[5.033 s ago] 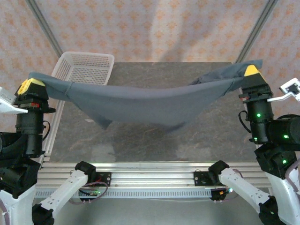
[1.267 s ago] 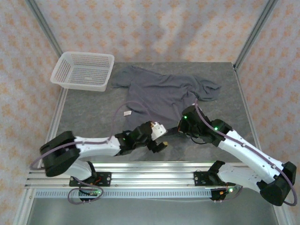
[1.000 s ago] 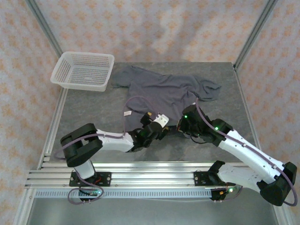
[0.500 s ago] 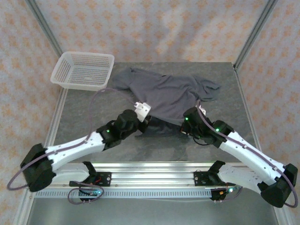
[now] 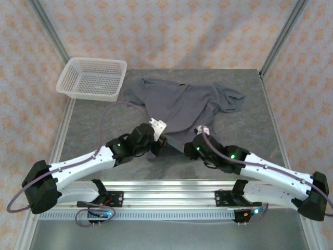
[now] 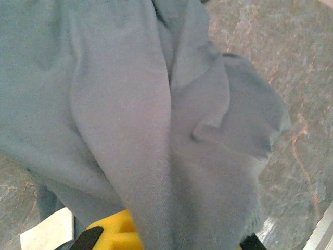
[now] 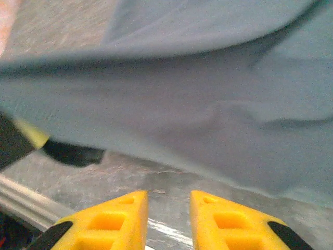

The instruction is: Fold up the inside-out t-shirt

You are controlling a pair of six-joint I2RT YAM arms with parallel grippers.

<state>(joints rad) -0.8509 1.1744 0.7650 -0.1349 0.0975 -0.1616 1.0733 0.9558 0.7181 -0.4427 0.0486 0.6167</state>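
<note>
Right fingers (image 7: 122, 219) have let go, parted, while left fingers (image 6: 112, 234) clamp the t-shirt (image 5: 179, 104) by its near hem, sleeves spanning left-right.

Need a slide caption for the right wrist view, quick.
Right pincer, open and empty over the table, facing the hem of the grey t-shirt.

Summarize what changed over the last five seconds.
The t-shirt, stretched in the air between both arms, now lies on the table. The left gripper moved in and shut on its near hem; the right gripper slid left along the hem with fingers now apart, nothing between them. The white basket stayed put.
</note>
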